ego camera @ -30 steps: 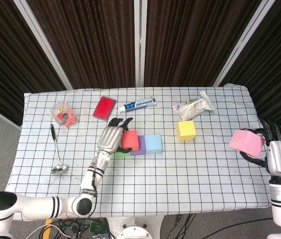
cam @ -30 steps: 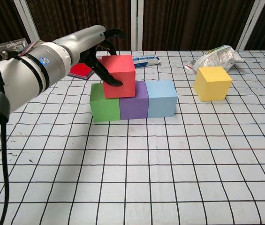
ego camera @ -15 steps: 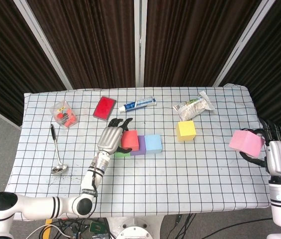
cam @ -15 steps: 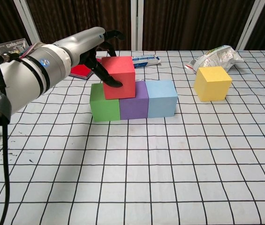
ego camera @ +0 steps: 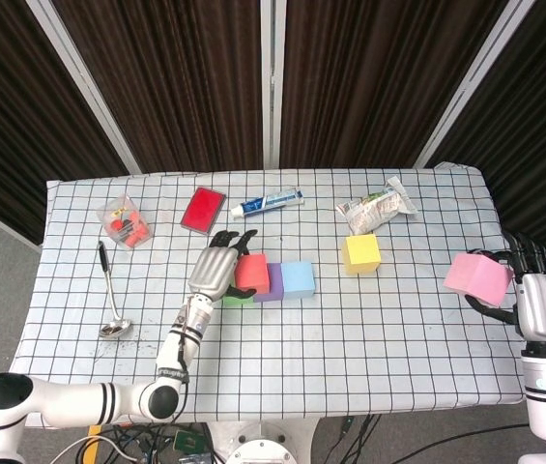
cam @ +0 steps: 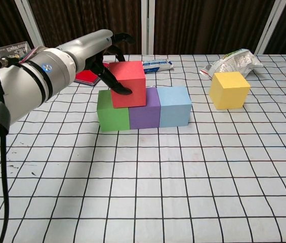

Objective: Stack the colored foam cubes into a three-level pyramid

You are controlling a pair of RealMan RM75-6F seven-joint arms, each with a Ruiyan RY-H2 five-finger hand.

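- The red cube sits on the second level, straddling the seam between the green cube and the purple cube.
- The green, purple and light blue cube stand in one row, side faces touching, near the middle of the table.
- The left robot hand grasps the red cube from its left side; in the chest view a dark fingertip presses the cube's front face and other fingers curl over its top rear edge.
- The yellow cube stands alone to the right of the row, well apart from it.
- The pink cube is held by the right robot hand near the table's right edge, seen only in the head view; fingers wrap its far side and underside.
- Behind the yellow cube lies a crumpled plastic packet.
- A toothpaste tube lies behind the row, with a flat red case to its left.
- Further left are a clear box of small red pieces and a ladle with a dark handle.
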